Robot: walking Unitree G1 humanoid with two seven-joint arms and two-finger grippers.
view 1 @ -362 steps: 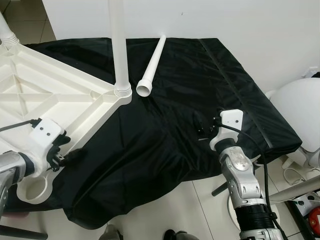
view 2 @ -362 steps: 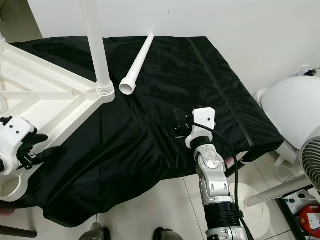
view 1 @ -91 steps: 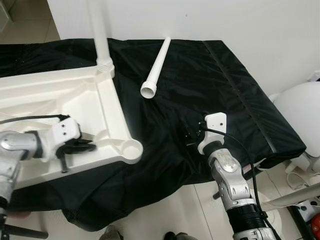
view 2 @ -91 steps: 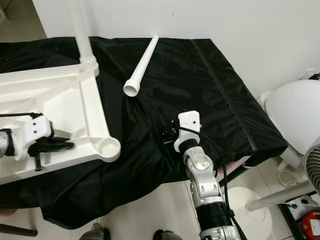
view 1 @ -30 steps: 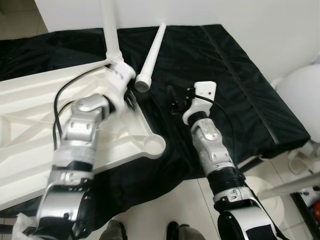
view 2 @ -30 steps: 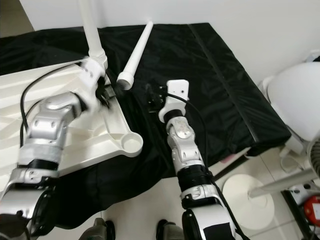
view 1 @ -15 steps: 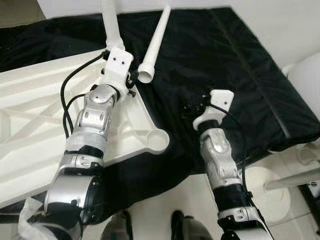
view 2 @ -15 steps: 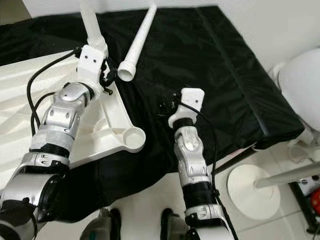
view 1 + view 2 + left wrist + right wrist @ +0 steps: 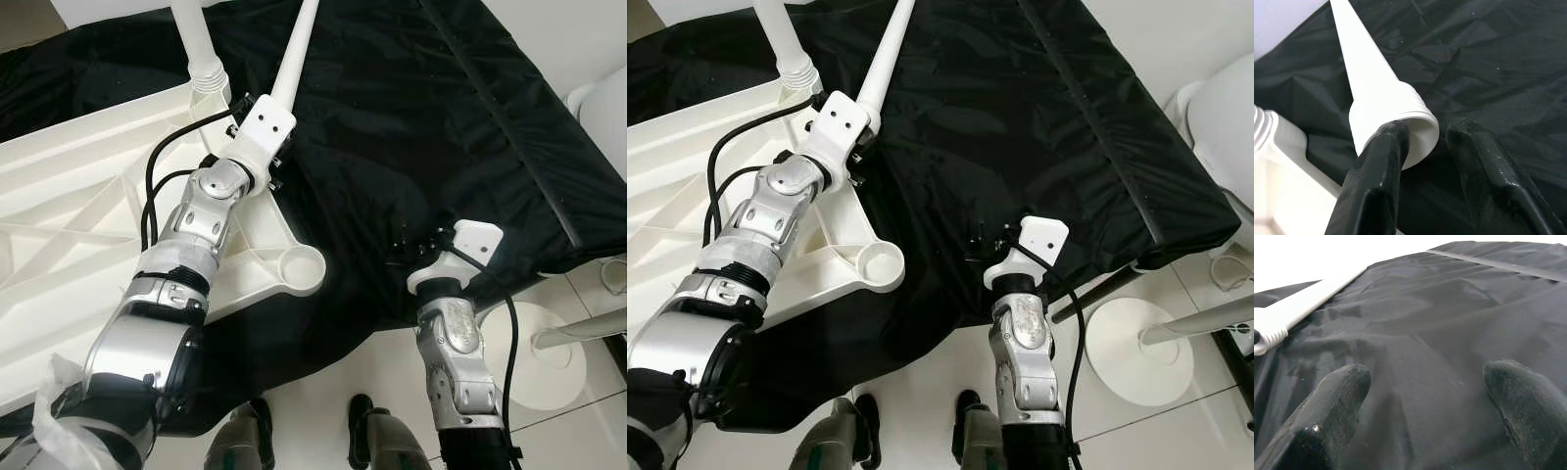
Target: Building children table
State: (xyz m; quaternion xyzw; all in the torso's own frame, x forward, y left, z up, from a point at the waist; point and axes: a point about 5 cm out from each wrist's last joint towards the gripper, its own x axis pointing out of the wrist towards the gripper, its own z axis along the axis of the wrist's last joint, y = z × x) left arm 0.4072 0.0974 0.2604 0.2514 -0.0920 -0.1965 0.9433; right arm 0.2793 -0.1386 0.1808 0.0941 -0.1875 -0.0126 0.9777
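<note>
Here the left gripper [image 9: 1422,161] sits parted at the threaded end of the loose white leg [image 9: 1376,93], one finger [image 9: 1378,171] touching its rim, while the right gripper [image 9: 1422,396] is spread low at the black cloth [image 9: 1449,308].

A plain black cloth [image 9: 411,127] is covering the worktop, with no pattern on it. The upturned plastic table [image 9: 88,225] on the left is showing white all over, and so are its standing leg [image 9: 196,44] and the loose leg [image 9: 1371,93] lying on the cloth. Both arms are gleaming silver with white wrist housings; the left pincer [image 9: 1425,171] and right pincer [image 9: 1425,406] are showing black fingers. The floor [image 9: 333,382] is looking pale.
</note>
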